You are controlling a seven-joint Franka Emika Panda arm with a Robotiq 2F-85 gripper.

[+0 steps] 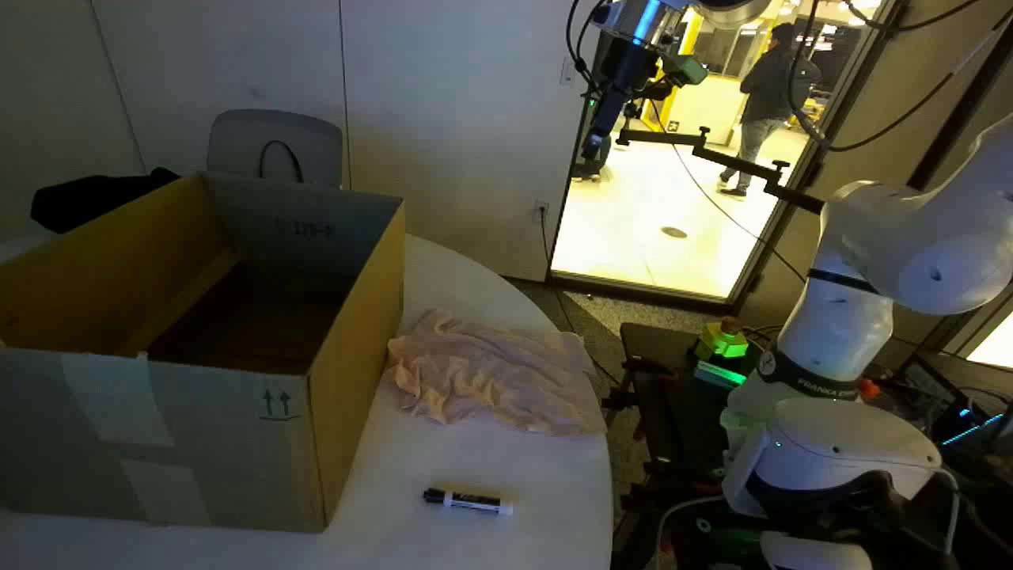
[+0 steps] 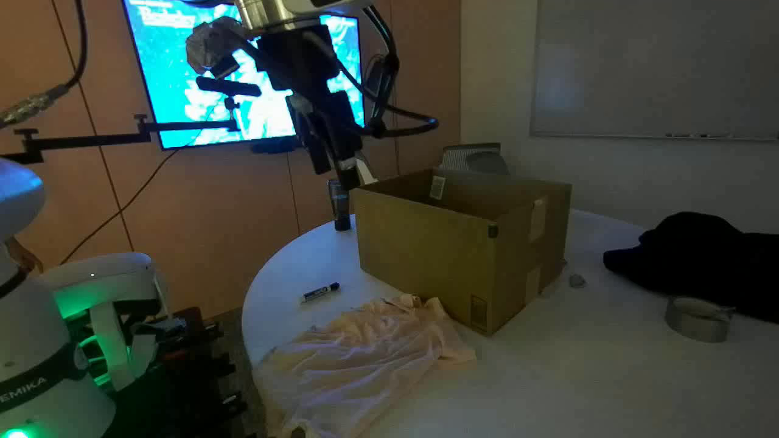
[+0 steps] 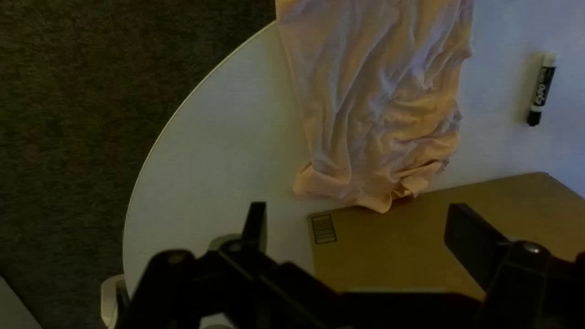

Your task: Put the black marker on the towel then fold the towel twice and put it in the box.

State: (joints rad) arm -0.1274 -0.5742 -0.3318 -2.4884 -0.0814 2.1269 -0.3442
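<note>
The black marker lies on the white table beside the towel, apart from it; it also shows in an exterior view and the wrist view. The pale pink towel lies wrinkled and spread out, one end against the box wall, as the wrist view and an exterior view show. The cardboard box stands open-topped on the table; its wall shows in an exterior view and the wrist view. My gripper is open and empty, raised above the table.
The round white table has a curved edge near the towel. A black cloth heap, a tape roll and a small grey lump lie beyond the box. A dark bottle-like thing stands by the box. A grey chair is behind.
</note>
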